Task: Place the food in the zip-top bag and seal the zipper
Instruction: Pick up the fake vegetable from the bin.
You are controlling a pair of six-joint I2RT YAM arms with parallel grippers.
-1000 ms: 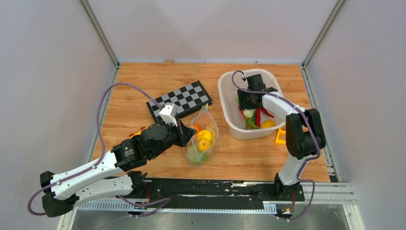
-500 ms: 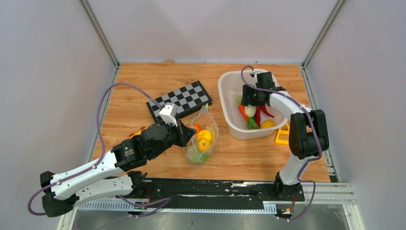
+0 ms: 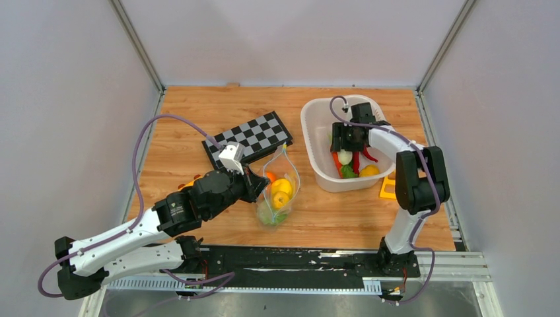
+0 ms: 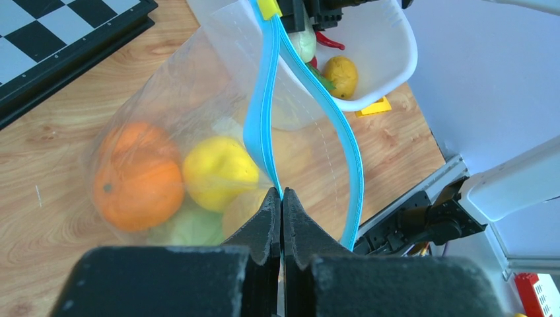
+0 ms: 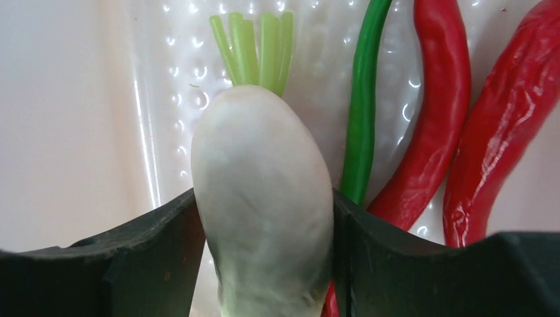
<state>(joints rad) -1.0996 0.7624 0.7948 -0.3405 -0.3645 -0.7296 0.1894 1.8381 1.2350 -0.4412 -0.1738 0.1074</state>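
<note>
The clear zip-top bag [image 3: 279, 188] stands open on the table with an orange [image 4: 139, 185], a yellow fruit [image 4: 218, 168] and a green cabbage [image 4: 191, 228] inside. My left gripper [image 4: 282, 198] is shut on the bag's teal-blue zipper [image 4: 261, 112] at the mouth's near end; it also shows in the top view [image 3: 254, 181]. My right gripper [image 5: 264, 218] is inside the white basket [image 3: 315, 135], closing on a white radish [image 5: 264, 205] with green stalks. Red peppers [image 5: 436, 119] and a green pepper [image 5: 362, 99] lie beside it.
A chessboard [image 3: 249, 137] lies behind the bag. A yellow fruit [image 3: 368, 170] and greens [image 3: 347, 172] lie in the basket. A yellow toy [image 3: 388, 188] sits right of the basket. Walls close in the table on three sides.
My right gripper has shifted within the basket and is now closing on the white radish low among the peppers. The left arm and the bag have not moved.
</note>
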